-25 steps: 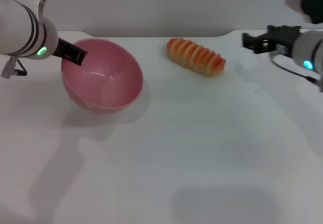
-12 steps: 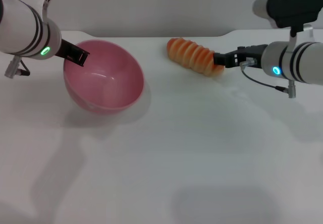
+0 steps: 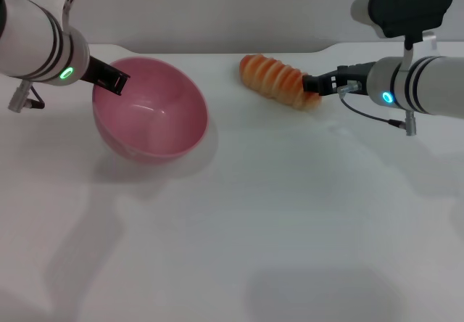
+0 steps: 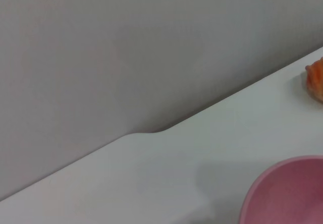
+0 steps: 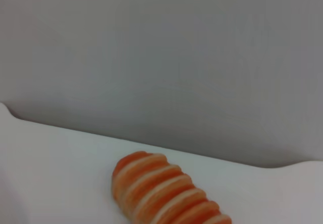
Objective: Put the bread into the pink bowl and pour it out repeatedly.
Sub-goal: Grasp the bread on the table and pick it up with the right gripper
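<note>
Your right tool [image 3: 313, 84] has slid in from the side and now sits at the near end of the bread [image 3: 279, 81] — I cannot tell if it has closed on it yet. Bread lies on the worktop [image 3: 290, 213], well apart from the pink bowl [image 3: 150, 109]. Your left tool [image 3: 112, 81] is shut on the bowl's rim — next you lift the bread.

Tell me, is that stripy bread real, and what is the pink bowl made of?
The bread looks like a toy, probably plastic or rubber: its orange skin is glossy and its pale ridges are very even, though real bread can't be ruled out. The pink bowl seems to be smooth plastic: it has one plain colour and soft shiny highlights inside.
</note>
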`<control>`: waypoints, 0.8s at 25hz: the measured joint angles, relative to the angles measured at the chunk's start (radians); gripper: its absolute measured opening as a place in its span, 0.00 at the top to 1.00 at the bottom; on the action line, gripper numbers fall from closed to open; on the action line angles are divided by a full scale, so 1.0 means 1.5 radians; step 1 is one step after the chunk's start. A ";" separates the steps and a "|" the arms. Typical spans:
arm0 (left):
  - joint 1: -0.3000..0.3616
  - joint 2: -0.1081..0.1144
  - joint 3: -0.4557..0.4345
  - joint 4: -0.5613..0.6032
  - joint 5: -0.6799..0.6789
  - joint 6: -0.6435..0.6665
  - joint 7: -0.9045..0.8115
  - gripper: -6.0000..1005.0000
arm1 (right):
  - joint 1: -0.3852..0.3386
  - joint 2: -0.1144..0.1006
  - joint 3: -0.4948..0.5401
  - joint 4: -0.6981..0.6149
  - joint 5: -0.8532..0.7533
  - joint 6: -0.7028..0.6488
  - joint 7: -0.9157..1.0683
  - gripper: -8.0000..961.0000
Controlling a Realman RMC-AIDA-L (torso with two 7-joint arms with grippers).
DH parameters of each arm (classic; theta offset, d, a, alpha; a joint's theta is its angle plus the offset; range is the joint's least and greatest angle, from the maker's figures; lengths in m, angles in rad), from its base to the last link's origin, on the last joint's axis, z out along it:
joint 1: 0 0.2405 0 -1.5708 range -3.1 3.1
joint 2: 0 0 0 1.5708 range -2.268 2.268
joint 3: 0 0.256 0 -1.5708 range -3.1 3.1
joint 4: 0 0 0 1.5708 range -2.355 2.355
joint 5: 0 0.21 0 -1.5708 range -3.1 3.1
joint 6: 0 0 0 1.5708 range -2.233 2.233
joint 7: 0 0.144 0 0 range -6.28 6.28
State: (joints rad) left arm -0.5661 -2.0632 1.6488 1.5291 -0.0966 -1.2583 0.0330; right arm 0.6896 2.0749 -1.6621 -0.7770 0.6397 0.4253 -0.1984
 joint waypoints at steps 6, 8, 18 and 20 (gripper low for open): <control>0.000 0.000 0.000 -0.003 0.000 0.000 0.000 0.96 | 0.031 0.000 0.000 0.068 0.048 -0.020 -0.022 0.25; 0.000 0.000 0.000 -0.003 0.000 0.000 0.001 0.96 | 0.041 0.001 -0.001 0.086 0.054 -0.026 -0.026 0.25; -0.002 0.000 0.000 -0.009 0.002 0.000 0.002 0.95 | 0.059 0.002 -0.004 0.118 0.057 -0.042 -0.026 0.25; -0.005 0.000 0.000 -0.014 0.002 0.000 0.002 0.95 | 0.071 0.002 -0.003 0.139 0.059 -0.046 -0.026 0.25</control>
State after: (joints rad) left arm -0.5743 -2.0632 1.6487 1.5082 -0.0932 -1.2587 0.0364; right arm 0.7962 2.0781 -1.6663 -0.5687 0.7283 0.3562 -0.2378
